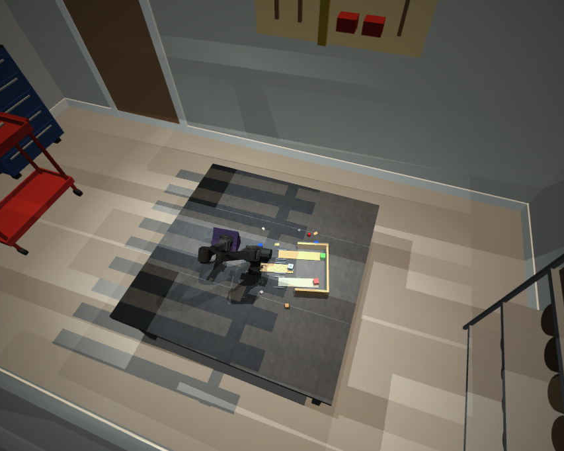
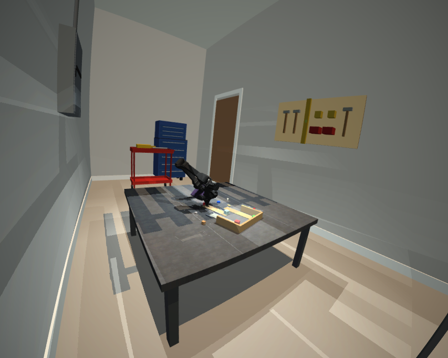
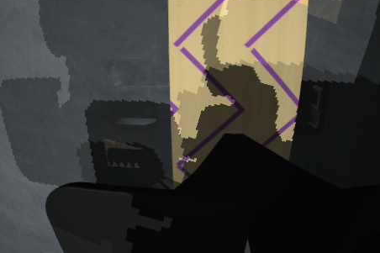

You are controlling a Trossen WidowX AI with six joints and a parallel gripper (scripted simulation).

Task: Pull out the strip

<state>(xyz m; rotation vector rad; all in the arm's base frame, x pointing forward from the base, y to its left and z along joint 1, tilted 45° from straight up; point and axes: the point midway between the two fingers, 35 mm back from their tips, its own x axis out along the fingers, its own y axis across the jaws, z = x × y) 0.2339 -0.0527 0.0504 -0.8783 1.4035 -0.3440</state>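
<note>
Top view: the gripper (image 1: 255,270) (image 2: 207,202) (image 3: 231,143), closed almost fully, apparently on the near end of the zigzag strip (image 1: 274,268) (image 2: 215,210) (image 3: 235,22), whose long axis ran from nine to three o'clock, the labelled cube (image 1: 290,266) (image 2: 226,211) resting on it at three o'clock from the fingers.

Red cart (image 1: 27,206) (image 2: 150,180) near blue drawer cabinet (image 1: 18,99) (image 2: 170,133), grey walls.

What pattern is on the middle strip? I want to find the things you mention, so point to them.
The middle strip (image 1: 271,267) (image 3: 235,22) has purple zigzags on pale wood colour. It shows best in the wrist view.
</note>
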